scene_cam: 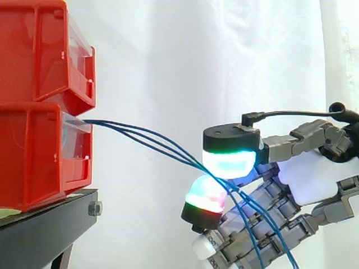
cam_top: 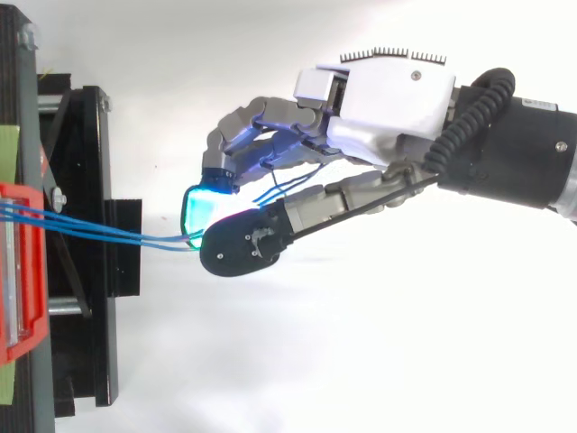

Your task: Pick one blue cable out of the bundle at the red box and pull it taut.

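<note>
While the hand (scene_cam: 303, 176) pinches the blue cables (scene_cam: 186, 159) between glowing pads (scene_cam: 227, 162), well clear of the red box (scene_cam: 33, 157) they leave, it should grip firmly and draw straight away until the sag goes.

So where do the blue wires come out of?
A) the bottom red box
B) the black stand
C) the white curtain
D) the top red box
A: in the side view the blue cables leave the front of the lower red bin and run across to the hand, whose glowing pads pinch them.
</note>
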Robot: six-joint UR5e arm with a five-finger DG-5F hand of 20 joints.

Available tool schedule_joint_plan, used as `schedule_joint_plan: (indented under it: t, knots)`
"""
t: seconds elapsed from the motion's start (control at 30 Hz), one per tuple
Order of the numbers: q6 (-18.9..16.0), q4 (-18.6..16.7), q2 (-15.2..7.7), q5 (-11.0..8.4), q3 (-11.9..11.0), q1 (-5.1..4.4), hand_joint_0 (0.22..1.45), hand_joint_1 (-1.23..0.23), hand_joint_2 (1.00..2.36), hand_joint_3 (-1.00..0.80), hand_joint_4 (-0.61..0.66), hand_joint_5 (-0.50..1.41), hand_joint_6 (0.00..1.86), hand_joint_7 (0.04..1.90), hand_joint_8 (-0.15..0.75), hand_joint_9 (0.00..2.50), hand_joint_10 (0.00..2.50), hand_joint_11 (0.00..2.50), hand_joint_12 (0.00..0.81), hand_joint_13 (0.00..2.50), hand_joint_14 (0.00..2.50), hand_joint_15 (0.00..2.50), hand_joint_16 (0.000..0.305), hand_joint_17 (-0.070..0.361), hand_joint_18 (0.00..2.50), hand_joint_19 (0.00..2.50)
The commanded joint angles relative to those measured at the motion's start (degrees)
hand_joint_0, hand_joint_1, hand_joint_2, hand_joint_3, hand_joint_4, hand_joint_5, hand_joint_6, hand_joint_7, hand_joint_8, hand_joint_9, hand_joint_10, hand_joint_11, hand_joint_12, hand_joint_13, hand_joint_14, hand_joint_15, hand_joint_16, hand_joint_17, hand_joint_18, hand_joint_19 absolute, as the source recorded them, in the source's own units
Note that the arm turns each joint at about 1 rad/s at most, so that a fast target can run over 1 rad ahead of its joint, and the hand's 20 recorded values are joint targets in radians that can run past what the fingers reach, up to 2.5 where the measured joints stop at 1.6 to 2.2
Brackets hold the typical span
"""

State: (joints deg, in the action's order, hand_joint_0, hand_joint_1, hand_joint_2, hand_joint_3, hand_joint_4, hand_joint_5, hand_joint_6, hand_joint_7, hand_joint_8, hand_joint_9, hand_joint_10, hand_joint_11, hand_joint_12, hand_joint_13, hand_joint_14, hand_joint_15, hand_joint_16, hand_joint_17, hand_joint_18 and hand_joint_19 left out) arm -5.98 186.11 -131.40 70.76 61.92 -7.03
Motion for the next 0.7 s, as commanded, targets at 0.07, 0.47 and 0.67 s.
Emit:
schedule_joint_plan:
  t: [0.07, 0.47, 0.67]
  knots:
    - [0.00, 0.04, 0.00, 0.00, -0.05, 0.00, 0.76, -0.95, 1.01, -0.40, 0.00, -0.24, 0.91, 0.85, 0.208, 0.52, 0.01, 0.31, 0.288, 0.30, 0.00, 0.03, 0.035, 0.078, 0.30, 0.00]
    - [0.00, 0.04, 0.00, -0.09, -0.05, -0.09, 0.63, -0.88, 1.00, -0.50, 0.06, -0.22, 0.89, 0.84, 0.248, 0.56, 0.01, 0.30, 0.304, 0.31, 0.00, 0.05, 0.038, 0.085, 0.30, 0.00]
    - [0.09, 0.04, 0.00, -0.09, -0.05, -0.18, 0.55, -0.76, 1.00, -0.50, 0.08, -0.20, 0.88, 0.84, 0.276, 0.60, 0.01, 0.31, 0.323, 0.32, 0.00, 0.06, 0.042, 0.093, 0.30, 0.05]
